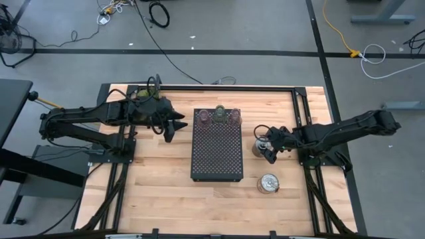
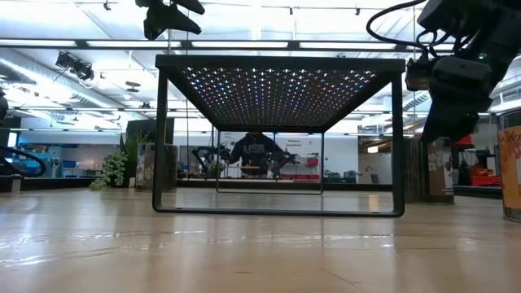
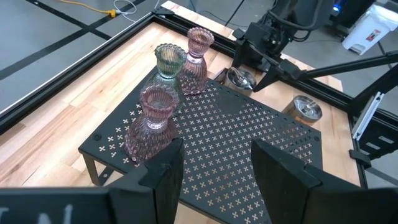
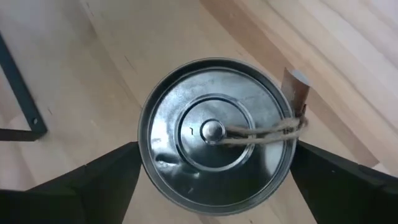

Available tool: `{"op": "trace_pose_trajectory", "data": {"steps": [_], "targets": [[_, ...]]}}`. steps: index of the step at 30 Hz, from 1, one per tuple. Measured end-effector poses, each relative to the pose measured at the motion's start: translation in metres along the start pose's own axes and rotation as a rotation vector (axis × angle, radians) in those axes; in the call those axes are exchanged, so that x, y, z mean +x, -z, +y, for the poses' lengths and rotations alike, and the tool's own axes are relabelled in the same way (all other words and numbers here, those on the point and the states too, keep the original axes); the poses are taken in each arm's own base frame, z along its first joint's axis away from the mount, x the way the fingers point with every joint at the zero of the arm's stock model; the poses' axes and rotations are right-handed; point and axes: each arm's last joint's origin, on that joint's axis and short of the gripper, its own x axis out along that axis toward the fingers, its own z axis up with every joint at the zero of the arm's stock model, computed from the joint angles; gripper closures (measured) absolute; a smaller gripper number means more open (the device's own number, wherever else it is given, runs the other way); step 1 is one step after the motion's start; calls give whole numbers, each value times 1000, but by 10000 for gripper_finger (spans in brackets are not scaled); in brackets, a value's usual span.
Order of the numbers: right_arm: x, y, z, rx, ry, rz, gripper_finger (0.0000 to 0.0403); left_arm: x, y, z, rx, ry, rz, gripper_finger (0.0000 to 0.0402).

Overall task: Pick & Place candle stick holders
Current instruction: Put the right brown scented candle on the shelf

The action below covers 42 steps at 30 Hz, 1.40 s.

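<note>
Two pinkish holders and a pale green one stand upright on the far end of the black perforated tray; they also show in the left wrist view. My left gripper hangs open and empty left of the tray. My right gripper is open, pointing down over a silvery holder that stands on the table right of the tray, one finger on each side of it. A second silvery holder stands nearer the front edge. My right gripper comes from above, pointing down, with its fingers beside the silvery holder's round rim on two opposite sides. The holder stands upright on the table. I cannot tell whether the fingers touch the rim.
A twine with a small wooden tag lies across the silvery holder's top. The tray stands on thin legs above the tabletop. A black frame borders the table. Bare wood lies in front of the tray and to its left.
</note>
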Motion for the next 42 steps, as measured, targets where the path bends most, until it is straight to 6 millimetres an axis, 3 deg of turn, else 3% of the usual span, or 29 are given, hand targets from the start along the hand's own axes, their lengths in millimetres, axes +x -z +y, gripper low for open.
{"op": "trace_pose_trajectory", "data": {"steps": [29,42], "targets": [[14,-8,8,-53,23,-63,7,0,0,0,0,0,0,211],[14,-8,8,-38,21,-65,55,0,0,0,9,-18,-7,211]]}}
